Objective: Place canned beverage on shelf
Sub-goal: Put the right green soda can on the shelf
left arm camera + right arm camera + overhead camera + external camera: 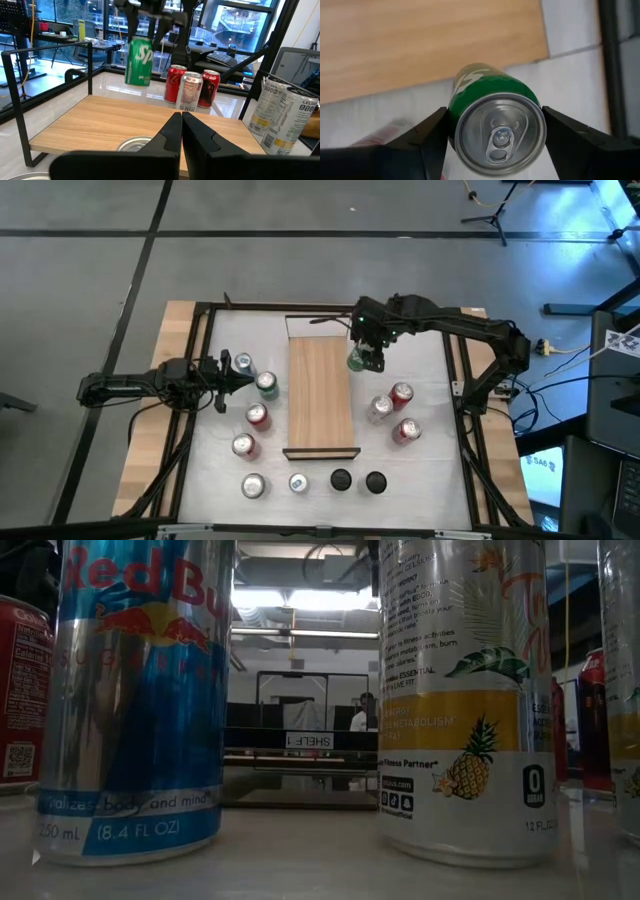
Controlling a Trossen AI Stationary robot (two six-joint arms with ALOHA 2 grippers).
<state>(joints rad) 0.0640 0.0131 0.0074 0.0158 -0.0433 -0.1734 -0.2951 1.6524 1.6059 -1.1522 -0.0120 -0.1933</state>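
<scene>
Right gripper (366, 358) pinches green can (357, 361) by its sides, fingers (427, 132) flanking top rim. Can hangs upright, clear of tabletop (420, 380), just beside far right edge of shelf (320, 395). Shelf lies toward robot's left of can; short sideways carry needed, then lower. Left gripper (232, 375) waits over left side of tabletop, fingers (172, 132) pressed together, empty.

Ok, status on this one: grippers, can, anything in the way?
Right gripper shut on green can, lifted beside shelf. Left gripper shut, empty, waiting left of the shelf. Shelf top bare.
</scene>
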